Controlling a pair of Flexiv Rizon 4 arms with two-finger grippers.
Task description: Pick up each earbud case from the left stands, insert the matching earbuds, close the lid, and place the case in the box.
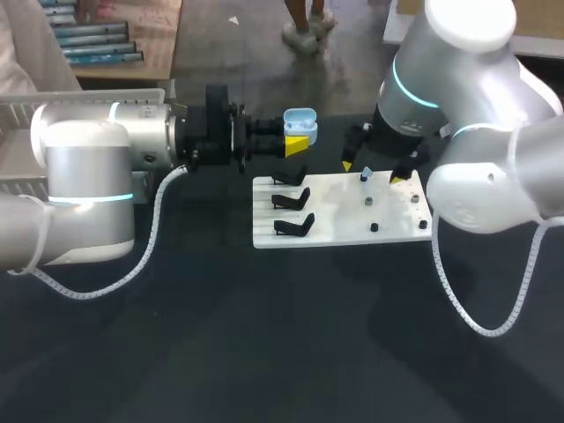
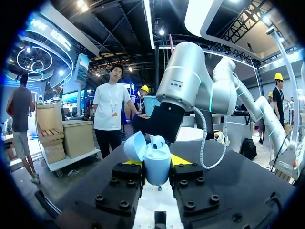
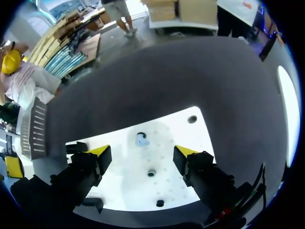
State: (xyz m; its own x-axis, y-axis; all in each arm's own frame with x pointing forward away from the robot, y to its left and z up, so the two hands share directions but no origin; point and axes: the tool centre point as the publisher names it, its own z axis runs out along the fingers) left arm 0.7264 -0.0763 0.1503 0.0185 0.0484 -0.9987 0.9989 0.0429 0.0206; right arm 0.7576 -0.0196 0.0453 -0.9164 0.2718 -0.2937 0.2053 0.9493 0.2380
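Note:
My left gripper (image 1: pixel 300 137) is shut on a light-blue earbud case (image 1: pixel 300 122), held in the air behind the white board (image 1: pixel 339 231). In the left wrist view the case (image 2: pixel 157 162) sits between the yellow tips with its lid (image 2: pixel 135 145) swung open. My right gripper (image 1: pixel 372 173) hangs open over the board's right half, straddling a small light-blue earbud (image 1: pixel 365 174) on a peg. Seen from the right wrist, that earbud (image 3: pixel 140 140) stands just ahead of the gap between the wide-apart fingers (image 3: pixel 97 152), touching neither.
Three black stands (image 1: pixel 293 199) line the board's left side, all bare. Small dark pegs (image 1: pixel 374 227) dot its right half, and the right wrist view shows one (image 3: pixel 151 172) under the gripper. A pale slatted box (image 1: pixel 22 110) sits at the far left.

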